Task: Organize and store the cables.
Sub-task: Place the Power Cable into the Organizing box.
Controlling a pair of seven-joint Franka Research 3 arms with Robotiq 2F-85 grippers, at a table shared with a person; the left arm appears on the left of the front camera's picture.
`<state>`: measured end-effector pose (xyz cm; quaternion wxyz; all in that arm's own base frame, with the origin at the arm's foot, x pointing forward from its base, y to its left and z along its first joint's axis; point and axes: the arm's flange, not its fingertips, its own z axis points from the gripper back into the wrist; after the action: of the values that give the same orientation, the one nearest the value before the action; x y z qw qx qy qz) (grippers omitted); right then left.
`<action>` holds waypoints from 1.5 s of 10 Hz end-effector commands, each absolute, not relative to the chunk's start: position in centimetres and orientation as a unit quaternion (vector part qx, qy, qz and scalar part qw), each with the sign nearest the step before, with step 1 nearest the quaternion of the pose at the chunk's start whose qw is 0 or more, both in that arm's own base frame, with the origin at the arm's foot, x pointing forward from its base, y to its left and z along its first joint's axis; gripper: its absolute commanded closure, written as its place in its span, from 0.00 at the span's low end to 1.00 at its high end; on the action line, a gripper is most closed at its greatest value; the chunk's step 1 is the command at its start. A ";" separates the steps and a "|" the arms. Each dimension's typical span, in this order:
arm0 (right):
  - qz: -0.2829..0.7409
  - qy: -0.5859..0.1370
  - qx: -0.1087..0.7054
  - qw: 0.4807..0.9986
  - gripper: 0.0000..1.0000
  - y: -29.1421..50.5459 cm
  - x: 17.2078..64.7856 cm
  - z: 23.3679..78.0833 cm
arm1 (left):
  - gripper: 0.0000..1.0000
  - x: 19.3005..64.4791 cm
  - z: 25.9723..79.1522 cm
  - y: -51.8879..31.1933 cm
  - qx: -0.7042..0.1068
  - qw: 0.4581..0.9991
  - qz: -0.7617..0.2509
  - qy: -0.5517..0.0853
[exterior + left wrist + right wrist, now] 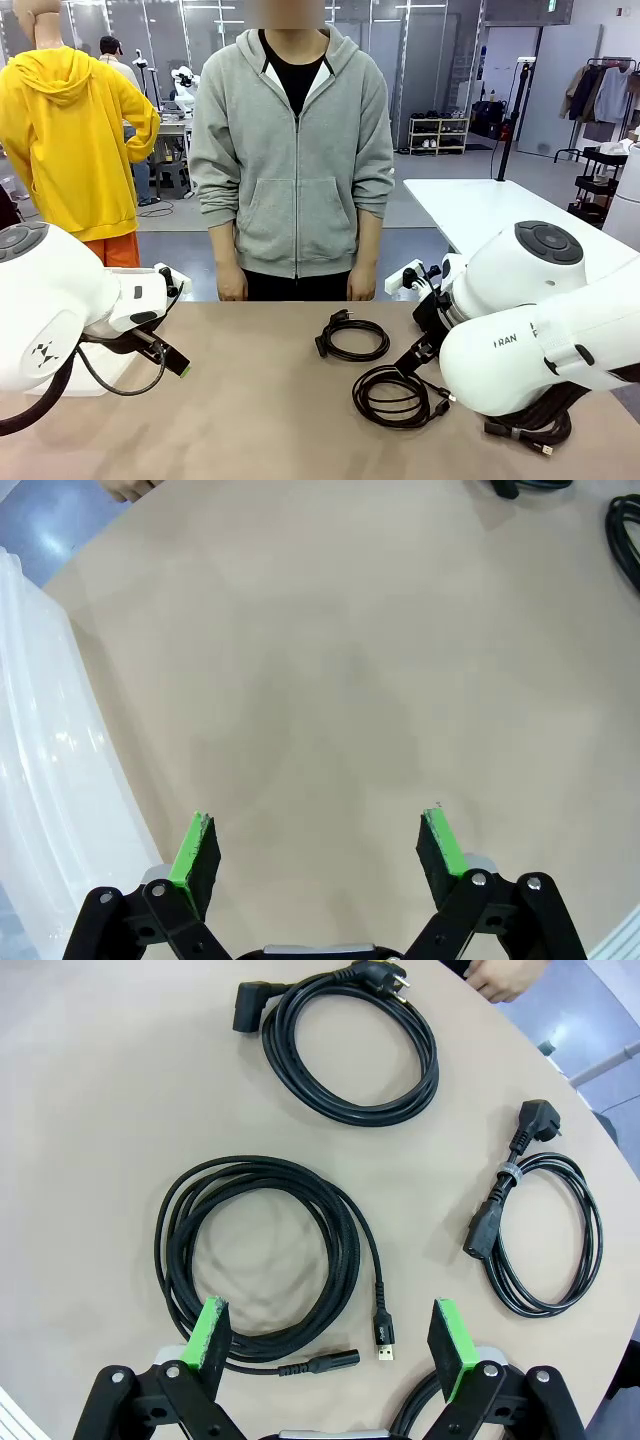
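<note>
Four coiled black cables lie on the tan table [250,400]. In the right wrist view, a thick coil with a power plug [350,1050] is farthest. A looser coil with small plug ends [260,1260] lies just ahead of my right gripper [330,1345], which hangs open above it. A slim coil bound by a small tie [545,1230] lies to the side, near the table's edge. The front view shows the plug coil [355,338] mid-table and the looser coil [395,395] beneath my right gripper [415,355]. My left gripper [320,850] [170,358] is open over bare table.
A translucent white bin [40,780] stands beside my left gripper. A person in a grey hoodie [295,150] stands at the far edge, hands [232,283] down by the table rim. The stretch of table between my arms is partly bare. Another white table [480,210] stands behind on the right.
</note>
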<state>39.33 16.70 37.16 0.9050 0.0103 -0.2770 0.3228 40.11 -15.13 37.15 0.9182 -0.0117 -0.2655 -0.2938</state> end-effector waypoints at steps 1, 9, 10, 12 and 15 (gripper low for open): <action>0.322 -0.277 0.011 0.905 0.00 16.7 39.3 37.2 | 0.00 40.1 37.1 -15.1 -0.012 0.918 -0.293 -0.265; 0.373 -0.244 0.107 0.889 0.00 8.0 39.7 45.8 | 0.00 38.8 47.5 -10.2 -0.122 0.903 -0.335 -0.241; 0.394 -0.240 0.132 0.877 0.00 5.4 38.9 47.4 | 0.00 37.8 49.5 -8.7 -0.142 0.894 -0.351 -0.240; 0.415 -0.262 0.187 0.851 0.00 0.5 36.9 49.7 | 0.00 36.0 51.9 -4.8 -0.176 0.885 -0.340 -0.266; 0.404 -0.334 0.245 0.816 0.00 -6.9 31.9 51.1 | 0.00 32.1 54.0 2.6 -0.208 0.867 -0.319 -0.322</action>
<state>33.52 -5.15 51.89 0.8283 0.2240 -0.3134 0.4069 33.85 0.85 54.59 0.8744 -0.1969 -0.3093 -0.3179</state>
